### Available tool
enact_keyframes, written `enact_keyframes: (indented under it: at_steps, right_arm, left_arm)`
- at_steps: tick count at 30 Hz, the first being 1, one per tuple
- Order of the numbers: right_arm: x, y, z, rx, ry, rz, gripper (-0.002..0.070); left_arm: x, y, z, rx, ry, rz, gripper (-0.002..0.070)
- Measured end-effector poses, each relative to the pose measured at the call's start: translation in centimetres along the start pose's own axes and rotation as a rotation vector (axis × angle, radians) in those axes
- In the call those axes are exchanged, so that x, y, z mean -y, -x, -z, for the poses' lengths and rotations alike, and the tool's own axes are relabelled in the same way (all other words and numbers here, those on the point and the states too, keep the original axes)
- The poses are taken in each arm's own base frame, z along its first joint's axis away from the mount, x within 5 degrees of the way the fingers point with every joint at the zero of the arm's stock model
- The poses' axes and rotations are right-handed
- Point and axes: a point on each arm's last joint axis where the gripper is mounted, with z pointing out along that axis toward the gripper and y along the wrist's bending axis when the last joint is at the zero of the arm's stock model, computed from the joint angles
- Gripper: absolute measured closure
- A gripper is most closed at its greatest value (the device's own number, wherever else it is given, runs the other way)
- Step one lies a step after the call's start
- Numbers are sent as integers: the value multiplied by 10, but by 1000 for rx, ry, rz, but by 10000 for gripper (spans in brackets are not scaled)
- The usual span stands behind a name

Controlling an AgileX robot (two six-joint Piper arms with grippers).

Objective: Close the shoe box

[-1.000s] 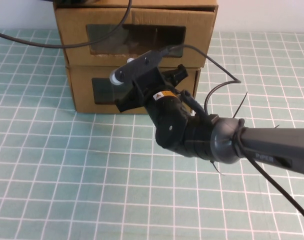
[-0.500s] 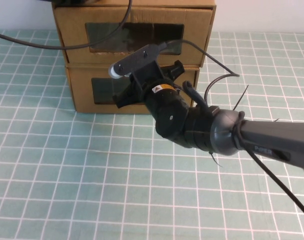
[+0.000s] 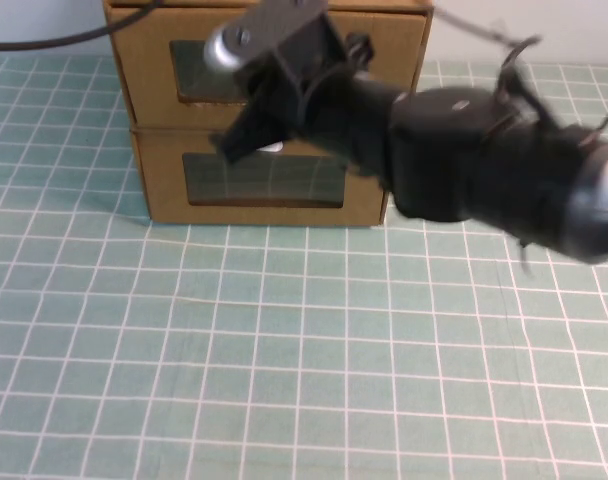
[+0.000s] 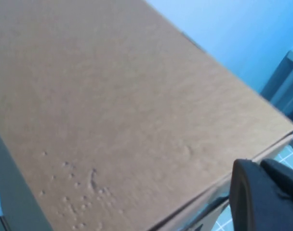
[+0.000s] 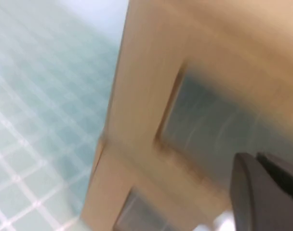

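Note:
Two brown cardboard boxes are stacked at the back. The upper one is the shoe box (image 3: 144,70), with a clear window. A small white tab (image 3: 271,148) shows between its window and the lower box's window. My right gripper (image 3: 356,50) is shut and sits in front of the shoe box's window. In the right wrist view its fingers (image 5: 256,161) sit before the shoe box window (image 5: 209,115). My left gripper (image 4: 259,166) is shut over the edge of the shoe box's top panel (image 4: 113,96). It is out of the high view.
The lower cardboard box (image 3: 164,200) carries the shoe box. A green gridded mat (image 3: 234,340) covers the table in front. A black cable (image 3: 44,40) runs in from the far left. My right arm (image 3: 504,170) reaches in from the right.
My right arm has risen from the lower box's level to the shoe box front and drawn back from it. The shoe box front looks slightly farther back.

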Motion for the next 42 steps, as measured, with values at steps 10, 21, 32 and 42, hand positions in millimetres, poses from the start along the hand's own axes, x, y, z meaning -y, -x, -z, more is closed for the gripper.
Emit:
enact_keyframes:
  at_steps: [10, 21, 32, 42]
  right_arm:
    - [52, 52, 73, -81, -342, 641, 690]
    - [92, 24, 114, -593, -740, 653, 690]
    - [57, -7, 177, -136, -404, 252, 690]
    - [26, 60, 226, 383, 75, 9, 690]
  left_arm:
    - [49, 20, 67, 42, 58, -108, 678]
    - [76, 2, 100, 3, 74, -56, 679]
    - [110, -79, 139, -16, 123, -1, 679]
    - [144, -177, 181, 141, 224, -9, 678]
